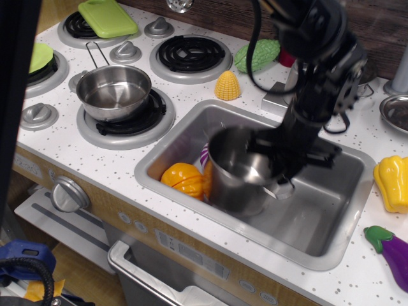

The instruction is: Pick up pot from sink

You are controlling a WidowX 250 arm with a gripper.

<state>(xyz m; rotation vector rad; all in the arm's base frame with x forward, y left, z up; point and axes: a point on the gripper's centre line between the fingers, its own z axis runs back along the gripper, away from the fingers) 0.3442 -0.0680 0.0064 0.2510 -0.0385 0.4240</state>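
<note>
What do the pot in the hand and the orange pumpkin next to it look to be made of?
The pot looks like thin polished steel: its wall is mirror-bright and reflects the sink around it. The pumpkin looks like moulded plastic, probably hollow: even orange colour, a soft sheen, and a dark seam line across it. The hand is shut on the pot's rim.

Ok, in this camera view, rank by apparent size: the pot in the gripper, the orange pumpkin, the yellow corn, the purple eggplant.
Largest to smallest as they look here:
1. pot
2. pumpkin
3. eggplant, though it is cut off at the frame edge
4. corn, which sits farther back.
</note>
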